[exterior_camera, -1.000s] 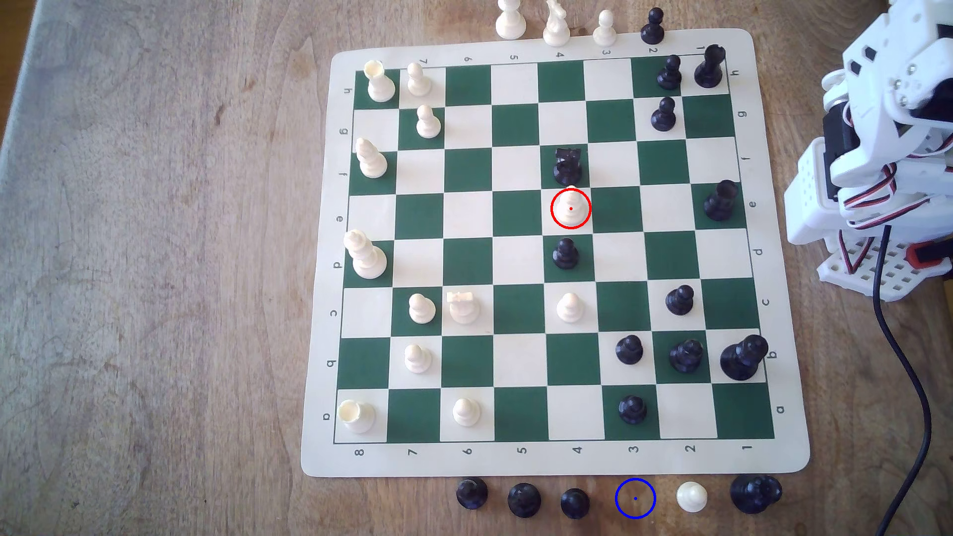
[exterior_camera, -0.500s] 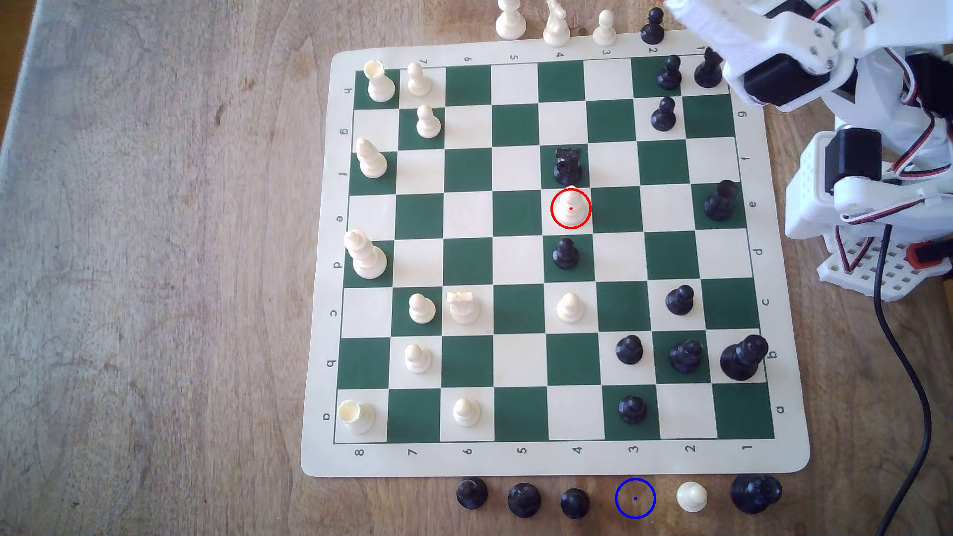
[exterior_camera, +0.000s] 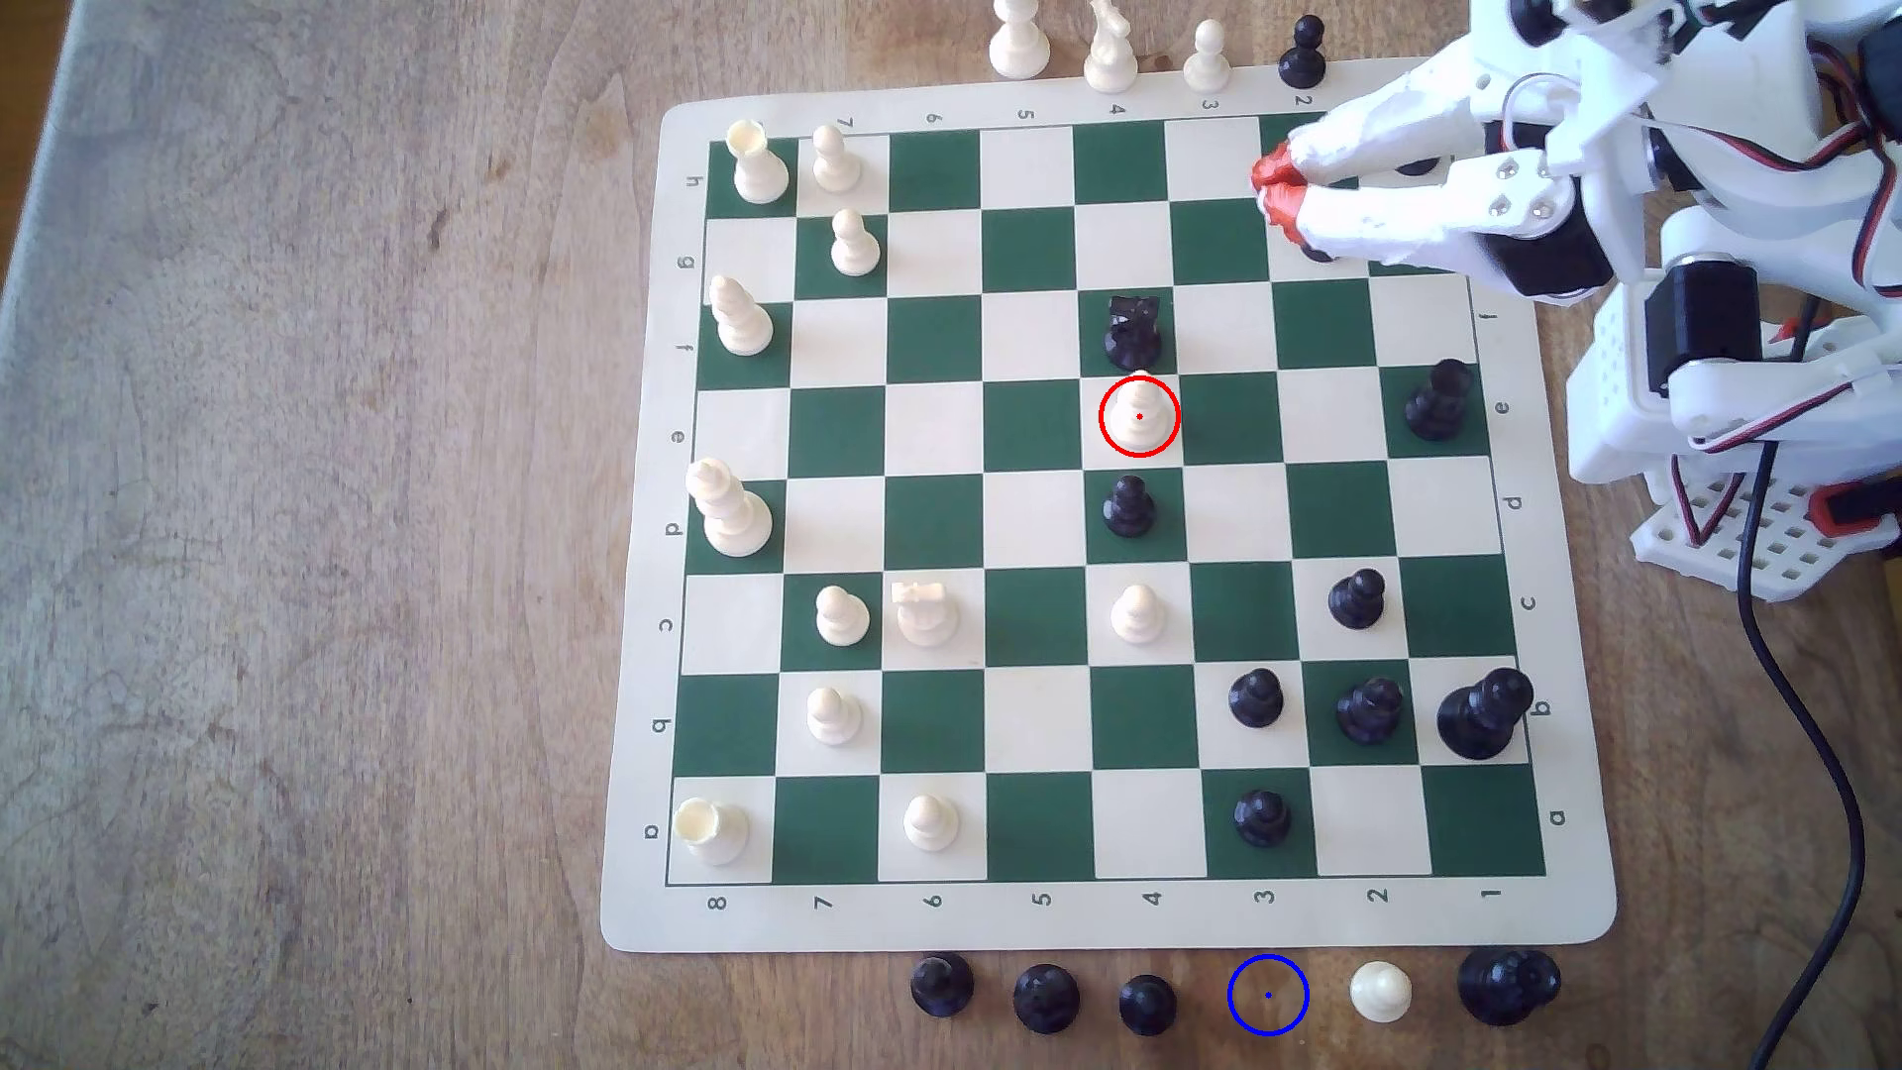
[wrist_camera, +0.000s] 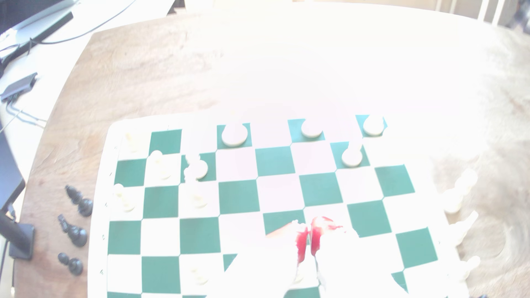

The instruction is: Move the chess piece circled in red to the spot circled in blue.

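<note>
- The board [exterior_camera: 638,926] lay on the wooden table [exterior_camera: 309,514], with the spot [exterior_camera: 1267,995] just off its near edge, between a black piece [exterior_camera: 1147,1003] and a cream pawn [exterior_camera: 1379,991].
- The gripper [exterior_camera: 1274,190] hung over the far right corner, red tips together, seemingly empty; the wrist view was washed out.
- The chess piece [exterior_camera: 1138,412] stood mid-board: light, hard, probably slick plastic, best pinched at the neck.

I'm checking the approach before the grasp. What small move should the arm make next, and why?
Probably carry the gripper on across the board toward the red-circled cream bishop, opening on the way. Its red-tipped fingers are pressed together near the board's far right corner in the exterior view, well short of the bishop, which stands between a black knight and a black pawn.
</note>
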